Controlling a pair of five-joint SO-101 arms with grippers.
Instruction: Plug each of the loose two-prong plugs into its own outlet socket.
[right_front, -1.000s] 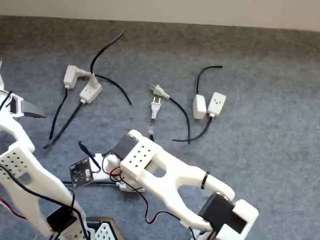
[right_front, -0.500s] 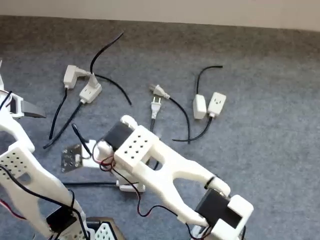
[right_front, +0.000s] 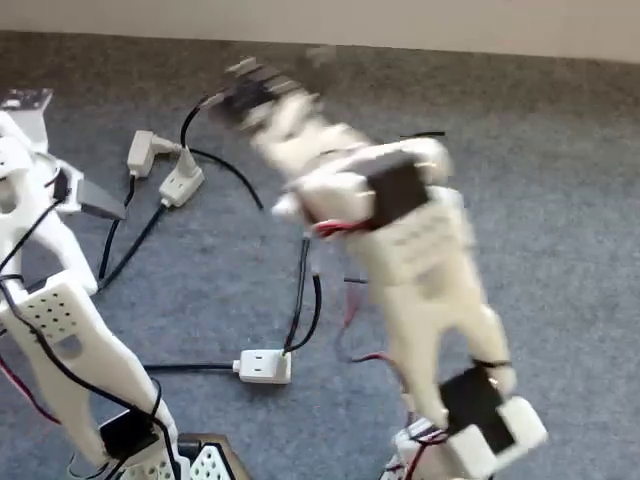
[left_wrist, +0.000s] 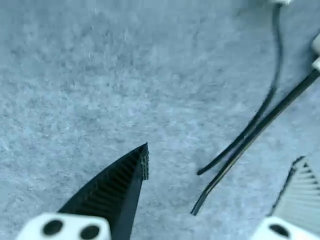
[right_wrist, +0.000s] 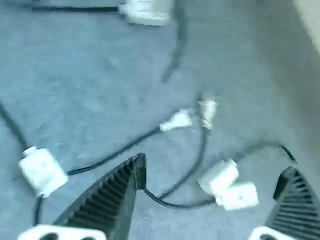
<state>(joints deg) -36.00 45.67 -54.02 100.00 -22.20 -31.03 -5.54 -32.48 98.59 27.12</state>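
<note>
Right wrist view: my right gripper (right_wrist: 215, 165) hangs wide open, with the loose plugs (right_wrist: 179, 120) lying near the white socket (right_wrist: 239, 196). I judge them light and hard-bodied on floppy cords (right_wrist: 120, 150), so I'd pinch the plastic body.

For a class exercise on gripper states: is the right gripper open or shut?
Open: the right gripper has its fingers wide apart, gripping nothing.

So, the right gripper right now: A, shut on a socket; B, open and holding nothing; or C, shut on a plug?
B: in the right wrist view the right gripper has its fingers spread wide apart, gripping nothing.
</note>
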